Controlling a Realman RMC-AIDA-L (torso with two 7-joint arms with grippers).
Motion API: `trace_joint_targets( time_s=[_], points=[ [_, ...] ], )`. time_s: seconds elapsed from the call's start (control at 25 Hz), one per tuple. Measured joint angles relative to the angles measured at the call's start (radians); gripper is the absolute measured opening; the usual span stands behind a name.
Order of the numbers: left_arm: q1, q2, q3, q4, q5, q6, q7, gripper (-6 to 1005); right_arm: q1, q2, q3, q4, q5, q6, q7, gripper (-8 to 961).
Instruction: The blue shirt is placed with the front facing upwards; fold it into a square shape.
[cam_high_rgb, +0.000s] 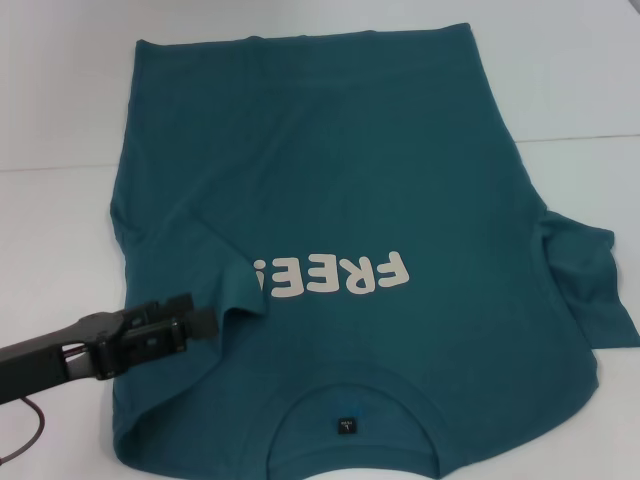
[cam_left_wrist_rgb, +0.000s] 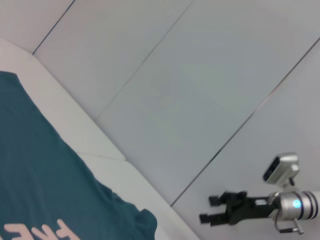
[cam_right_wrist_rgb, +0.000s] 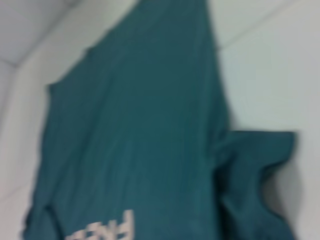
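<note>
The blue shirt (cam_high_rgb: 350, 170) lies front up on the white table (cam_high_rgb: 60, 200), its neckline with the dark label (cam_high_rgb: 345, 425) nearest me. Its left sleeve (cam_high_rgb: 215, 270) is folded inward over the chest and covers the end of the white "FREE!" lettering (cam_high_rgb: 345, 275). The right sleeve (cam_high_rgb: 585, 285) lies spread out, slightly rumpled. My left gripper (cam_high_rgb: 205, 312) hovers open just beside the folded sleeve's edge, holding nothing. My right gripper (cam_left_wrist_rgb: 206, 210), seen only in the left wrist view, stands open off to the side, away from the shirt (cam_left_wrist_rgb: 40, 190). The right wrist view looks along the shirt (cam_right_wrist_rgb: 135, 125).
Bare white table surrounds the shirt on the left and far right (cam_high_rgb: 580, 70). A thin dark cable (cam_high_rgb: 30, 430) hangs under my left arm near the front left corner.
</note>
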Motion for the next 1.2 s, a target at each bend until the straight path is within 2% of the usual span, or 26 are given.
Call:
trace_joint_targets(
  time_s=[0.24, 0.36, 0.64, 0.84, 1.2],
  points=[
    [0.003, 0.0, -0.001, 0.0, -0.019, 0.002, -0.001, 884, 0.055, -0.002, -0.002, -0.002, -0.095, 0.055, 0.029, 788],
    [0.005, 0.0, -0.002, -0.001, -0.024, 0.001, -0.001, 884, 0.081, 0.004, -0.005, 0.01, -0.122, 0.098, 0.034, 787],
    [0.003, 0.0, -0.013, -0.005, -0.03, 0.0, -0.001, 884, 0.136, 0.012, -0.082, 0.148, -0.127, 0.247, 0.031, 784],
    [0.0, 0.0, -0.014, -0.005, -0.033, 0.001, 0.0, 883, 0.157, 0.025, -0.14, 0.197, -0.128, 0.349, 0.034, 782],
    [-0.002, 0.0, -0.014, -0.008, -0.046, -0.006, 0.0, 883, 0.168, 0.062, -0.148, 0.209, -0.126, 0.437, 0.029, 778]
  ],
)
